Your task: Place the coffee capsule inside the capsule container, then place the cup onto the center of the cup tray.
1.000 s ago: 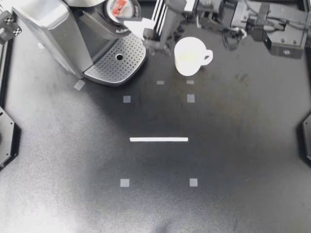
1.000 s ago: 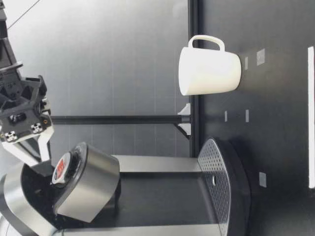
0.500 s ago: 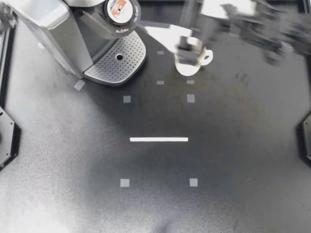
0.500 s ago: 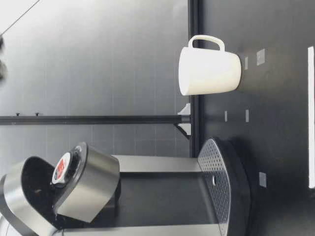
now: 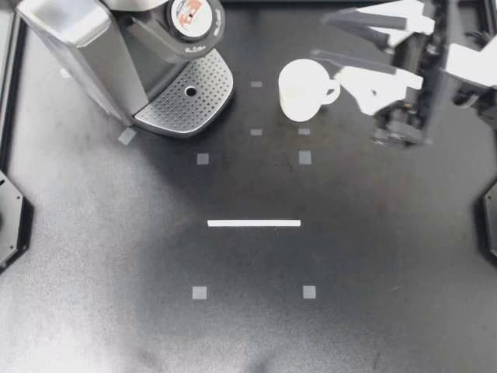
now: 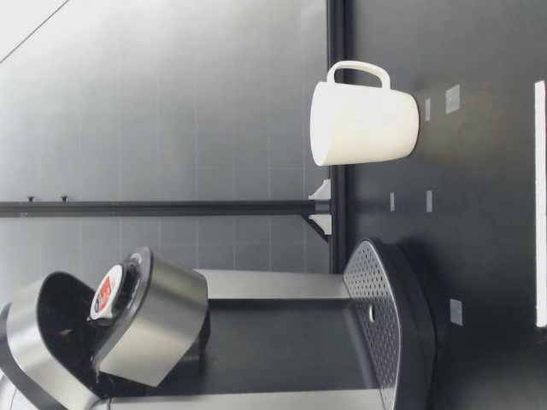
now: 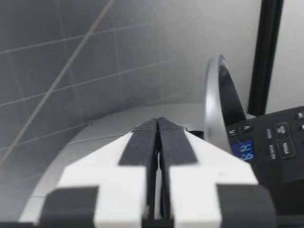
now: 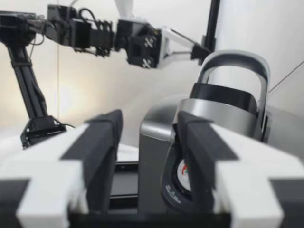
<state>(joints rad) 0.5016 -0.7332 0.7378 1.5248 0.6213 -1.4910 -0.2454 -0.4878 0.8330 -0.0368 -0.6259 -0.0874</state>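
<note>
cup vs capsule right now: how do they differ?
Size and look: the cup is large and plain white, with a handle. The capsule is small, with a red and white top.
Place: the cup stands upright on the table, beside the cup tray and not on it. The capsule sits in the open holder of the coffee machine.
Shared: neither is held.

No text legible enough to log. Blue lit display (image 7: pixel 243 151) on the control panel (image 7: pixel 275 156), just beside my left gripper (image 7: pixel 158 124): digits, possibly a clock, too blurred. Ahead of my right gripper (image 5: pixel 324 37): white script on the capsule container (image 5: pixel 194 48) and red-white print on the coffee capsule (image 5: pixel 189 11), both too small.
</note>
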